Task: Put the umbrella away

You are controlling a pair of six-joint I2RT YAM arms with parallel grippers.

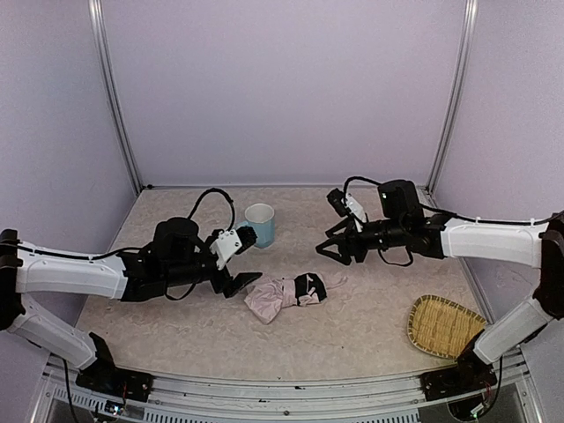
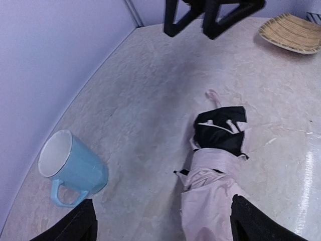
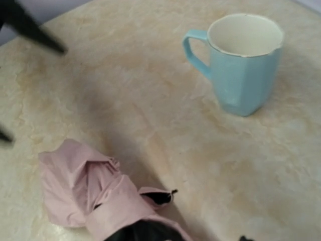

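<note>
The collapsed umbrella (image 1: 282,298) lies near the middle of the desk (image 1: 176,339). It looks light, soft and floppy, so pinch the bunched pink fabric. The left fingers (image 2: 75,226) and right fingers (image 3: 32,26) are spread, empty.

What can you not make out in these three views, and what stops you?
Umbrella, left wrist view: near end cut off by the bottom edge.
Umbrella, right wrist view: black-lined end cut off by the bottom edge.
Umbrella, top view: handle too small to tell from the folds.
Left gripper fingers, right wrist view: blurred, one cut by the left edge.
</note>
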